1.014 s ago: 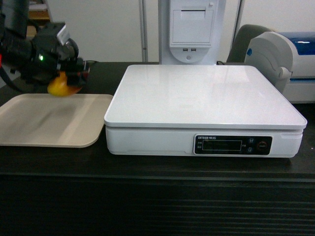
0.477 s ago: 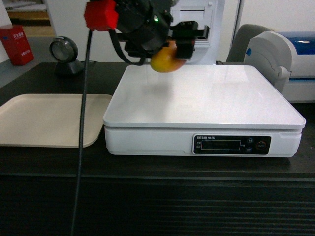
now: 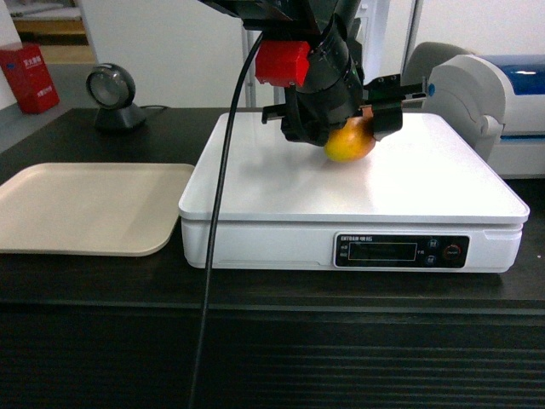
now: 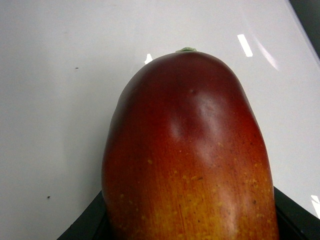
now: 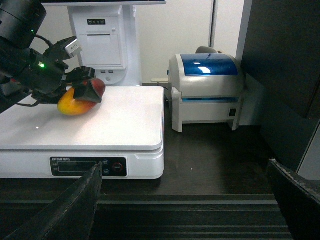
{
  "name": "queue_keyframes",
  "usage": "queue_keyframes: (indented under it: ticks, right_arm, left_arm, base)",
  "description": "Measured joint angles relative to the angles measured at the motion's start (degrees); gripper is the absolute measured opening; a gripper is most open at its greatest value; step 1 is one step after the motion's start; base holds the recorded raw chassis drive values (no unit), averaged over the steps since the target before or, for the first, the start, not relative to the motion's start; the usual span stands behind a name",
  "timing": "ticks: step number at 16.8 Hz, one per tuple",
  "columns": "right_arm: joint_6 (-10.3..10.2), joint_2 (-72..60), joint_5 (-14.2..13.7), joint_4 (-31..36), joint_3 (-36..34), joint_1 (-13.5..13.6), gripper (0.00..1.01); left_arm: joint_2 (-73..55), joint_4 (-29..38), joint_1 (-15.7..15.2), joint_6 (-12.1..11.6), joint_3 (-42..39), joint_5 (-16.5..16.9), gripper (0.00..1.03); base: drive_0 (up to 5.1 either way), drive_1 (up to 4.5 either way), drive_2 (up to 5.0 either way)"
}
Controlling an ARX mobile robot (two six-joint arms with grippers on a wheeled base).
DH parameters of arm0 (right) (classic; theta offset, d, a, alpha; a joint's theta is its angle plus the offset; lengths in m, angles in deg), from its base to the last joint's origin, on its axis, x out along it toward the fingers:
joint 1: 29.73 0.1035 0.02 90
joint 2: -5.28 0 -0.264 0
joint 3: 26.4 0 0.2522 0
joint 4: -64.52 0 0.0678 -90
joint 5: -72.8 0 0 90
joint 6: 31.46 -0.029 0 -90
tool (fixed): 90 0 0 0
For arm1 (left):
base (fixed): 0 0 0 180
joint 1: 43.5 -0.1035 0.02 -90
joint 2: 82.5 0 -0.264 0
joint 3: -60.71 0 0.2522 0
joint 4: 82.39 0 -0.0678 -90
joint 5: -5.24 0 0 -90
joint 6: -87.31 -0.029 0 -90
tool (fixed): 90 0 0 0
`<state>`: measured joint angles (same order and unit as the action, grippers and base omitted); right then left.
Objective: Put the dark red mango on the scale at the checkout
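Note:
The dark red mango (image 3: 347,143), red fading to orange-yellow, is low over the back middle of the scale (image 3: 358,198), a white box with a dark display panel that stands on the black checkout (image 3: 255,298). My left gripper (image 3: 359,128) is shut on the mango; whether the fruit touches the platform cannot be told. The left wrist view is filled by the mango (image 4: 190,150), with white platform (image 4: 50,100) behind it. The right wrist view shows the mango (image 5: 75,105) in the left gripper (image 5: 82,89) over the scale (image 5: 125,120). My right gripper (image 5: 185,200) is open and holds nothing, out in front of the checkout (image 5: 210,150).
A flat beige tray (image 3: 85,209) lies left of the scale. A round scanner (image 3: 111,89) and a red box (image 3: 30,77) are at the back left. A white and blue printer (image 5: 207,90) sits right of the scale, a receipt terminal (image 5: 102,45) behind it. The left arm's cable (image 3: 217,230) hangs over the scale's front.
My left arm has carried the mango from above the beige tray rightward over the scale, then lowered it toward the platform's back middle.

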<state>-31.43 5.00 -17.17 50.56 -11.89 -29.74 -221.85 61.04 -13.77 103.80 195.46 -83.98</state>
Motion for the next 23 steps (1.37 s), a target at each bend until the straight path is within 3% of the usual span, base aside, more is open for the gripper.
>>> queue_keyframes:
  ticks: [4, 5, 8, 11, 13, 15, 17, 19, 21, 23]
  right_arm:
    - [0.0, 0.0, 0.0, 0.0, 0.0, 0.0, 0.98]
    - [0.0, 0.0, 0.0, 0.0, 0.0, 0.0, 0.98]
    - [0.0, 0.0, 0.0, 0.0, 0.0, 0.0, 0.98]
    - [0.0, 0.0, 0.0, 0.0, 0.0, 0.0, 0.98]
    - [0.0, 0.0, 0.0, 0.0, 0.0, 0.0, 0.98]
    - [0.0, 0.0, 0.0, 0.0, 0.0, 0.0, 0.98]
    - [0.0, 0.0, 0.0, 0.0, 0.0, 0.0, 0.98]
    - [0.0, 0.0, 0.0, 0.0, 0.0, 0.0, 0.98]
    - [0.0, 0.0, 0.0, 0.0, 0.0, 0.0, 0.98]
    - [0.0, 0.0, 0.0, 0.0, 0.0, 0.0, 0.98]
  left_arm:
    - [-1.0, -1.6, 0.1, 1.2, 1.3, -0.9, 0.59]
    - [-1.1, -2.3, 0.1, 1.6, 1.7, -1.0, 0.65]
    - [-1.2, -1.4, 0.2, 2.1, 1.9, -0.8, 0.96]
    - [-0.5, 1.1, 0.2, 2.1, 0.9, -0.3, 0.98]
    - [3.3, 7.9, 0.3, -1.4, -4.0, -3.0, 0.98]
    - [10.0, 16.3, 0.6, -8.0, -10.4, -3.4, 0.98]
    - [18.3, 25.1, 0.6, -14.2, -18.2, -2.5, 0.98]
    - [28.6, 36.3, 0.0, -19.6, -31.1, 0.2, 0.98]
    - [38.6, 44.2, -2.7, -23.3, -44.7, 1.6, 0.98]
    - [49.4, 46.5, -8.5, -24.5, -57.0, 1.8, 0.98]
  base:
    - [0.0, 0.00, 0.0]
    - [0.0, 0.00, 0.0]
    - [0.0, 0.00, 0.0]
    - [0.0, 0.00, 0.0]
    - [0.0, 0.00, 0.0]
    - [0.0, 0.00, 0.0]
    - [0.0, 0.00, 0.0]
    - [0.0, 0.00, 0.0]
    - [0.0, 0.00, 0.0]
    - [0.0, 0.00, 0.0]
